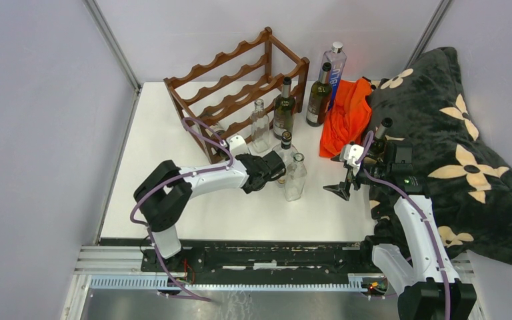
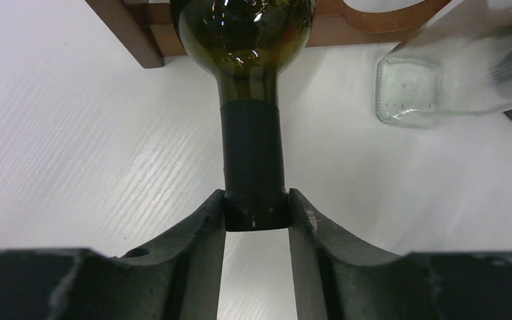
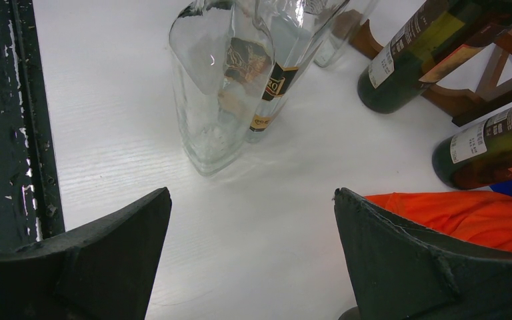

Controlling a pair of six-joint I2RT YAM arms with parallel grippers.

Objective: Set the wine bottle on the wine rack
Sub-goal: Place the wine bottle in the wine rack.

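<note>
as the left gripper (image 2: 256, 220) clamps its neck, the wine bottle (image 2: 247, 40) lies base-first toward the wine rack (image 2: 130, 37).

Seeing the wine rack (image 1: 267, 53) standing back-left on the surface (image 1: 193, 228). Spotting the wine bottle (image 2: 247, 40) down at its bottom rail, neck pointing away from the rack and sitting between the left end effector (image 2: 256, 213) tips. Noticing a lone bottle (image 1: 260, 127) standing just right of that, plus two more bottles (image 1: 295, 179) huddling nearer the front edge. Also getting an upright bottle (image 1: 283, 110) by the rack's right end, a second bottle (image 1: 319, 99) right of it, a tall bottle (image 1: 334, 70) behind that. Finding a cloth (image 1: 347, 117) lying right of those, touching a blanket (image 1: 453, 133) covering the right side.
</note>
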